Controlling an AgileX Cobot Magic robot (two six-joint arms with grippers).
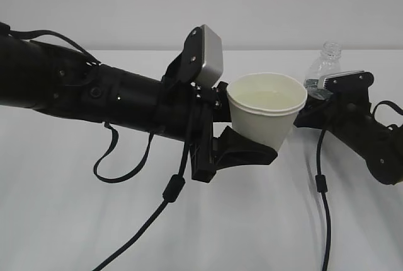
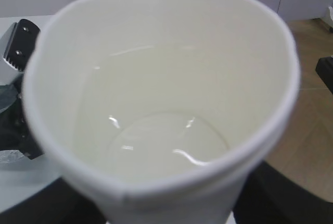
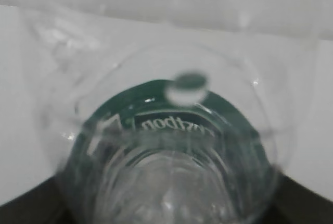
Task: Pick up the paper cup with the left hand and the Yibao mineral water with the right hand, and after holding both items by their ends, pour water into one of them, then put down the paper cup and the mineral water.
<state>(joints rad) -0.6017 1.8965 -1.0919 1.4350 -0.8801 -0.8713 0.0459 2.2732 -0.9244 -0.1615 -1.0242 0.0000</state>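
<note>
My left gripper (image 1: 242,123) is shut on the paper cup (image 1: 267,113) and holds it upright above the table, one black finger (image 1: 245,151) wrapping its near side. In the left wrist view the paper cup (image 2: 166,104) fills the frame, with clear liquid glinting in its bottom. Behind the cup, to the right, the Yibao mineral water (image 1: 324,66) stands upright and uncapped in my right gripper (image 1: 313,98), which the cup partly hides. In the right wrist view the Yibao mineral water (image 3: 171,146), with its green label, sits between the dark fingers (image 3: 31,206) of my right gripper (image 3: 166,198).
The white table (image 1: 63,220) spreads under both arms. Black cables (image 1: 170,189) (image 1: 322,183) hang from the left arm and the right arm toward the table. A grey camera box (image 1: 208,53) sits on the left wrist, just left of the cup rim.
</note>
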